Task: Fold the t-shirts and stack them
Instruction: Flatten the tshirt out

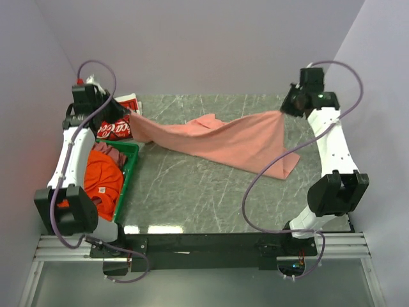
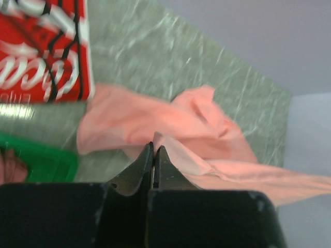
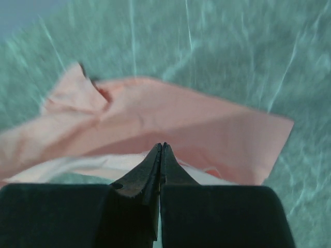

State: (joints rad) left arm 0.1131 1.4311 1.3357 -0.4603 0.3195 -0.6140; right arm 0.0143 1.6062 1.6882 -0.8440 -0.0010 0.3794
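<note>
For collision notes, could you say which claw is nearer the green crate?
Left: the left claw sits just beyond the green crate; the right claw is across the table.

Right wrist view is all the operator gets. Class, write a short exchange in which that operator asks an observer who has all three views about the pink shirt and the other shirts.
Operator: My right gripper is shut on the salmon-pink shirt. What has the other end?
Observer: The left gripper is shut on it too, at the far left, so the shirt spans between both arms.
Operator: Where are the other shirts?
Observer: An orange tee lies in the green crate at the left edge, below the left gripper in the top view.
</note>
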